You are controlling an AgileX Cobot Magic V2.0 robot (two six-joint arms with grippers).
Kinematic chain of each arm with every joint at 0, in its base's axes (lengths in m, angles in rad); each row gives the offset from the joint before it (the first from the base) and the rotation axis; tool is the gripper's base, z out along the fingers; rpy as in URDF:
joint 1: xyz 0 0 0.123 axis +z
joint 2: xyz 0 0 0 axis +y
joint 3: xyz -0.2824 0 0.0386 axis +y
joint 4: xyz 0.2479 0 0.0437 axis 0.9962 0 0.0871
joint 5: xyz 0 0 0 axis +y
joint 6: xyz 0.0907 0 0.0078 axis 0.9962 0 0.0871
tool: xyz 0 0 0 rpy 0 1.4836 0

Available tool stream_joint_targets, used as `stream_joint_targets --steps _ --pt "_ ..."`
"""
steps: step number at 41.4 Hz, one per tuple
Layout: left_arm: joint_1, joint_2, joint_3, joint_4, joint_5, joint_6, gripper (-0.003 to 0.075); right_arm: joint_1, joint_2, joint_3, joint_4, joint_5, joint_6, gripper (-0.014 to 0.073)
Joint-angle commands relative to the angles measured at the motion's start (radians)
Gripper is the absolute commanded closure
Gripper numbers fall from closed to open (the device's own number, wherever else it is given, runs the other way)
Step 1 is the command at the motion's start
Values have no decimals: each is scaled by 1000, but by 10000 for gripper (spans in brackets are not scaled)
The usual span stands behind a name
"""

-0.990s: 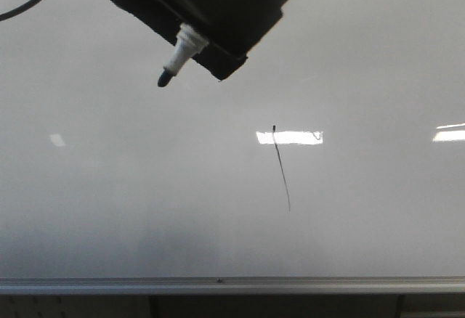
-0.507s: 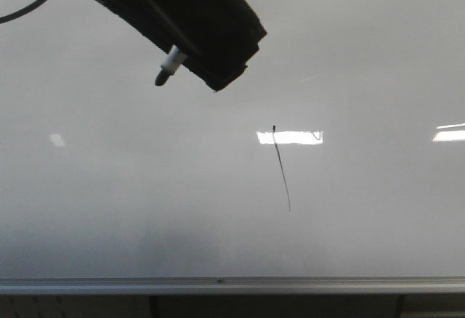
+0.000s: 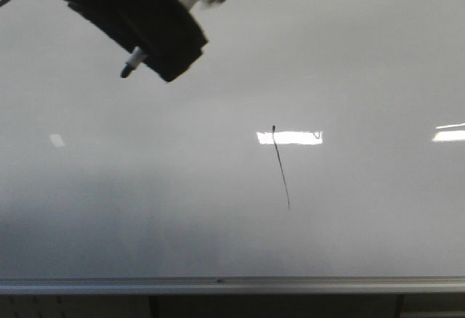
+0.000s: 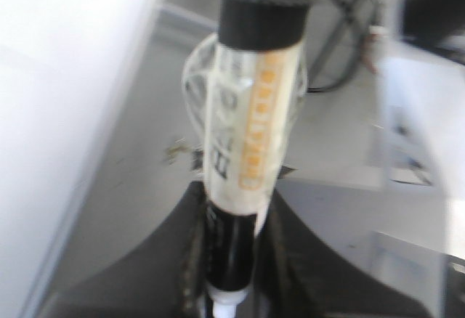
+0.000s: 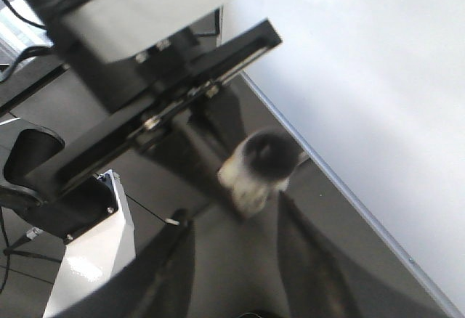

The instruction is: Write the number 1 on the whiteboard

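The left gripper (image 3: 149,55), clamped on the black-tipped white marker (image 3: 133,62), has drawn up and left, away from the thin black number 1 (image 3: 280,168) on the glossy white-grey whiteboard (image 3: 363,216), so writing looks finished; the right gripper (image 5: 236,260) stands with jaws apart.

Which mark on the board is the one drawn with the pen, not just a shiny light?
The thin black slanted line, the number 1, on the whiteboard. The bright white patches beside it, like the reflection, are only lights shining.

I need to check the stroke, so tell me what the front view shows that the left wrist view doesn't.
Only the front view shows the number 1, the marker's dark tip and the silver rail.

Only the left wrist view shows the marker's white barrel with its orange label.

Both show the marker held in the left gripper, and the whiteboard.
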Motion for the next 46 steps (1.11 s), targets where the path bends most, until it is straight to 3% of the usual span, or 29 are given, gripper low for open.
stream_joint_targets --steps 1,7,11,26,38,46 --pt "64 -32 -28 59 -58 -117 740 -10 -26 -31 18 -42 7 255" --pt "161 -32 -2 248 -134 -321 740 -43 -26 -30 -68 -88 92 267" --pt "228 -43 44 342 -217 -442 740 -76 -33 -24 -122 -104 135 332" --pt "479 -50 311 317 -471 -502 741 -161 -249 168 -156 -305 143 670" --pt "619 -27 378 315 -613 -502 741 -161 -474 308 -156 -343 143 653" --pt "640 40 364 330 -676 -500 741 -161 -532 334 -156 -345 143 653"
